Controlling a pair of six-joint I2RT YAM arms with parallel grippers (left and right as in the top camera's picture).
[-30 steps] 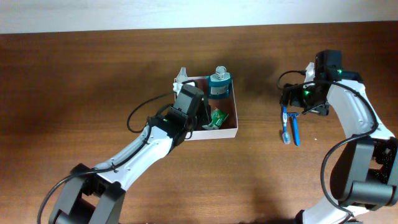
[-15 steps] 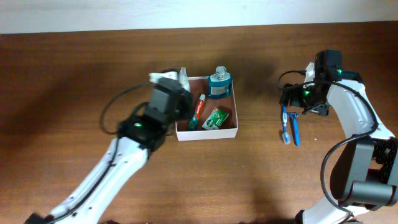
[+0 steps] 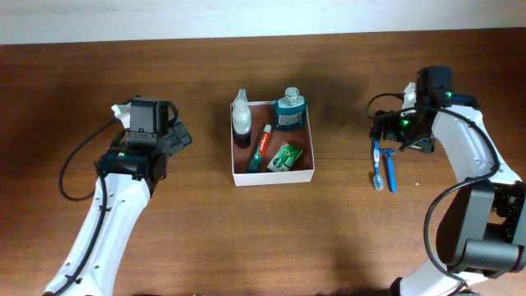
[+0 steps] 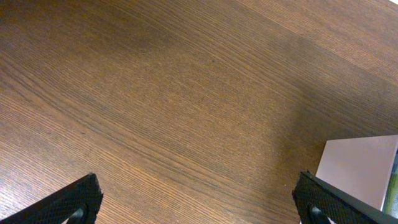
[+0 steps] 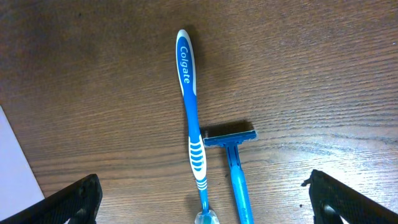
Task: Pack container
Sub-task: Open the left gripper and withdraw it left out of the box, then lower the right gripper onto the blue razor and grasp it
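Observation:
The container, a shallow white-walled box with a reddish-brown inside, sits mid-table. It holds a teal mouthwash bottle, a small clear bottle, a red tube and a green pack. My left gripper is open and empty over bare wood to its left; the container's corner shows in the left wrist view. My right gripper is open and empty above a blue toothbrush and a blue razor lying side by side on the table.
The toothbrush and razor lie right of the container. A pale corner shows at the left edge of the right wrist view. The table's far edge meets a white wall.
My left arm has drawn back from the container to the left, open and empty. The small clear bottle now stands in the container's far left corner. The right arm has not moved.

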